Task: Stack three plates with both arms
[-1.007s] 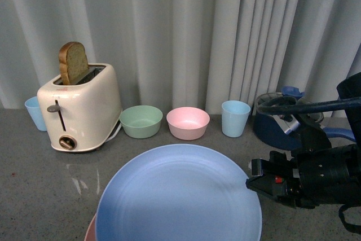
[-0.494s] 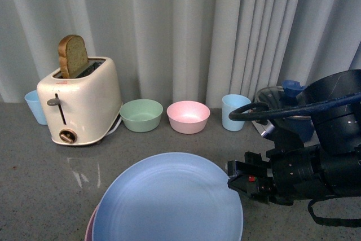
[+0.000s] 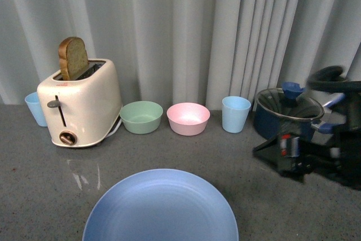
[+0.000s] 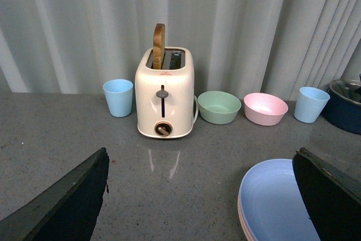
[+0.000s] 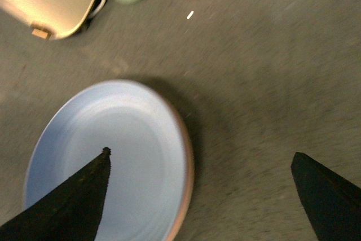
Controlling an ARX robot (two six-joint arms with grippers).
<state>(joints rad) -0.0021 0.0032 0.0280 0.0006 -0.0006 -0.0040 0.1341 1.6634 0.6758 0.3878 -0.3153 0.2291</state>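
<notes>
— Where is the blue plate found?
— On the grey table, topping a pink-edged plate; the right gripper is spread wide above it, nothing held.
— The left gripper?
— Wide too; the stack is seen beside one finger.

My view: a grey speckled table bearing a toaster, two blue cups, a green bowl, a pink bowl, a blue pot, and stacked plates.

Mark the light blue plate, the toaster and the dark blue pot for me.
light blue plate [image 3: 161, 207], front view, centre of its top face
toaster [image 3: 82, 105], front view, cream side wall
dark blue pot [image 3: 269, 123], front view, outer wall
</notes>
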